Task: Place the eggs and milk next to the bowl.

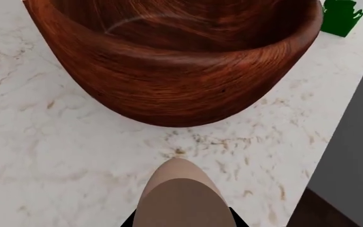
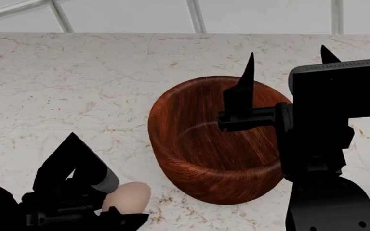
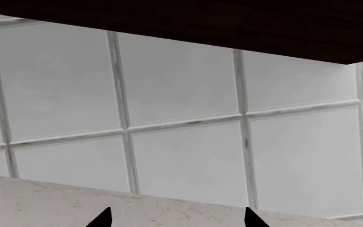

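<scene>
Egg (image 2: 128, 196), pale beige: clamped in left fingers (image 2: 104, 183), just beside wooden bowl (image 2: 191, 159) on marble table (image 2: 75, 86). Milk carton (image 1: 343, 16): right of bowl. Right fingers (image 2: 250, 72): spread apart, empty, above bowl.

My left gripper (image 2: 117, 204) sits low, jaws closed on the pale egg (image 2: 127, 196). My right gripper (image 2: 286, 60) is raised, fingers spread apart, holding nothing, pointing forward.

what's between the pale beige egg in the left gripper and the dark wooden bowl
Only bare marble counter, per the left wrist view, between pale beige egg and dark wooden bowl.
</scene>
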`<state>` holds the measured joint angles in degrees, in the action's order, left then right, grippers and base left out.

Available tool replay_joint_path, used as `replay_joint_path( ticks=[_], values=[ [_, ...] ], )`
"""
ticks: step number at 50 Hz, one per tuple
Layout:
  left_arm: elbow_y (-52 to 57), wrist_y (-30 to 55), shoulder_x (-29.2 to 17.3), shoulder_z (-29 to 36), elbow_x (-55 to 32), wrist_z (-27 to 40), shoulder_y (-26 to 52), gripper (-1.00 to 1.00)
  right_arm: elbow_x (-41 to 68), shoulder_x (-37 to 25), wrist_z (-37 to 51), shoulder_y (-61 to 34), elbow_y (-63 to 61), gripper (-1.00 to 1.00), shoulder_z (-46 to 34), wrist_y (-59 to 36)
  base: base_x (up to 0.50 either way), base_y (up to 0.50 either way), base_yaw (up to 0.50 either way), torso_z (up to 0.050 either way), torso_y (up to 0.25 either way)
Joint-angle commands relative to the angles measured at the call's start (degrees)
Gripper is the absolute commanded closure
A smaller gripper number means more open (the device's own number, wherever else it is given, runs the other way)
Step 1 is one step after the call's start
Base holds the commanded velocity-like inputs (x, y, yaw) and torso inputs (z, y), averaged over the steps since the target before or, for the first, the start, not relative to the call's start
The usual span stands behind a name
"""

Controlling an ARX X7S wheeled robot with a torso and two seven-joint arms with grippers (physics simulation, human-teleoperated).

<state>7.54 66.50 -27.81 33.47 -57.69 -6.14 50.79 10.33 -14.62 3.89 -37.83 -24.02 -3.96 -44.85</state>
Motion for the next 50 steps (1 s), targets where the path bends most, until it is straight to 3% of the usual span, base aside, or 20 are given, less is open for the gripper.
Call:
replay_joint_path(
  ticks=[1, 34, 50],
  values=[
    [-5.07, -2.86, 1.75, 3.15, 3.33, -1.72, 1.38, 1.0, -0.11, -0.23, -0.06, -0.36, 0.58, -1.0, -0.31, -0.08, 0.0, 0.0, 0.0, 0.0, 0.0],
    [-18.33, -7.73, 6.84, 9.21, 9.73, -6.84, 5.0, 1.0, 0.49, -0.75, 0.45, -0.81, 1.85, -1.0, -0.7, 0.46, 0.0, 0.0, 0.0, 0.0, 0.0],
    [-19.86, -8.65, 6.76, 10.47, 10.6, -7.64, 4.64, 1.0, 0.72, -0.92, 0.79, -0.66, 2.3, -1.0, -0.83, 1.02, 0.0, 0.0, 0.0, 0.0, 0.0]
  ],
)
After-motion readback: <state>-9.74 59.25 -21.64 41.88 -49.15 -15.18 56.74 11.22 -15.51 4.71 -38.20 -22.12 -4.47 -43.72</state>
